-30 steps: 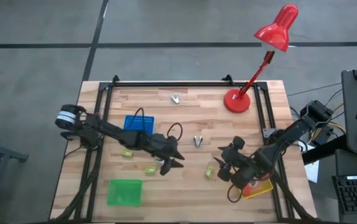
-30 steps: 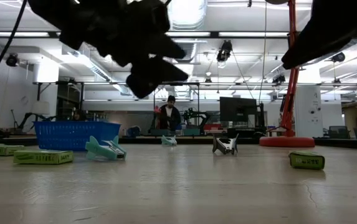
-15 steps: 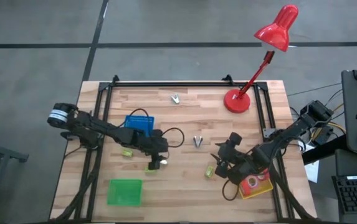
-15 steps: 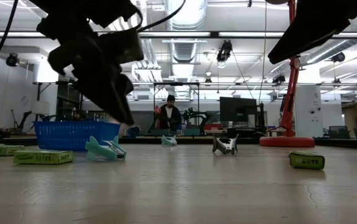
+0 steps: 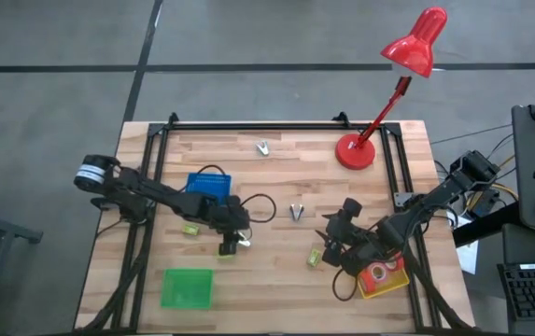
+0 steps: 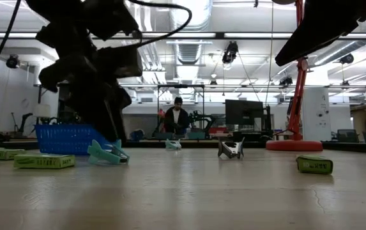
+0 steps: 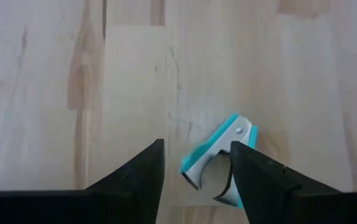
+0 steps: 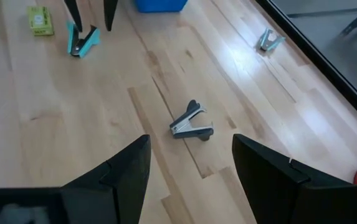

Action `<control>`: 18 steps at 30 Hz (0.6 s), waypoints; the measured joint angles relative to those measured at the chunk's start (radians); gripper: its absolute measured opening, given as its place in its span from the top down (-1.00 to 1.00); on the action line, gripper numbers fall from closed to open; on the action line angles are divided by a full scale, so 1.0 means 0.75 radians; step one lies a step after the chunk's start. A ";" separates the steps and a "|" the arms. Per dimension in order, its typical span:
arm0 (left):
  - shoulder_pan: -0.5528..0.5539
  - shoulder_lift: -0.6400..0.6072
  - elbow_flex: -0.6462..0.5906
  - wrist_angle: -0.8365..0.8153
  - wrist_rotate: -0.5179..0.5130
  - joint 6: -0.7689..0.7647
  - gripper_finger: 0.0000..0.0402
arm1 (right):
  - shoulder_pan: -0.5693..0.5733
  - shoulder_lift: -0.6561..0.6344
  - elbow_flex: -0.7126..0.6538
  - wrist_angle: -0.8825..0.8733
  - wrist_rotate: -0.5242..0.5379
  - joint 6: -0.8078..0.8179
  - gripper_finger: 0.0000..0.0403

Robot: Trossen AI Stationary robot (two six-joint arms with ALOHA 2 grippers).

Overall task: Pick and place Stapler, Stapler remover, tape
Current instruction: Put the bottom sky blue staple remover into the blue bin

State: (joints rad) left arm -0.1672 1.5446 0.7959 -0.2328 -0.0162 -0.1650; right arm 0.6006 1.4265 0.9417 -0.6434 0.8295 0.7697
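A teal staple remover (image 5: 240,245) lies on the table under my left gripper (image 5: 229,246). In the left wrist view my left gripper (image 7: 194,171) is open and points down, one finger on each side of the remover (image 7: 218,155). A black staple remover (image 8: 191,123) lies ahead of my open right gripper (image 8: 187,171), which hovers near the table's right side (image 5: 335,245). A teal remover (image 5: 263,147) lies near the far edge. A red tape roll (image 5: 377,273) sits in a yellow tray (image 5: 393,283). My left gripper comes from above, pointing down, with its open fingers across the teal staple remover, which lies flat on the table. The remover's end (image 7: 243,134) lies right beside one finger (image 7: 256,171). I cannot tell whether that finger touches it.
A blue basket (image 5: 209,185) stands behind the left gripper and a green box (image 5: 187,287) lies near the near edge. Small yellow-green boxes (image 5: 190,228) (image 5: 315,257) lie about. A red lamp's base (image 5: 355,151) stands at the far right corner. A person (image 6: 177,118) shows far behind the table.
My left gripper has swung toward the table's left, tipped from level to pointing down, and come down over the teal staple remover. My right arm has shifted slightly off the yellow tray, which now shows more. The objects have not moved.
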 joint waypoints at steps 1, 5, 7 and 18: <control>0.002 0.012 0.000 -0.004 0.000 0.000 0.12 | 0.000 0.000 0.000 0.001 0.000 -0.008 -0.09; 0.003 0.063 0.000 0.002 0.015 0.000 0.25 | -0.002 0.000 -0.001 0.006 0.000 -0.009 -0.09; 0.003 0.080 0.001 0.021 0.021 -0.005 0.34 | -0.002 0.000 -0.001 0.009 0.000 -0.009 -0.09; 0.003 0.079 0.028 0.042 0.023 -0.042 0.71 | -0.005 0.000 -0.001 0.035 0.000 -0.019 -0.09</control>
State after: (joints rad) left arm -0.1650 1.6035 0.8166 -0.2016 0.0010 -0.1962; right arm 0.5972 1.4265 0.9407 -0.6175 0.8295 0.7555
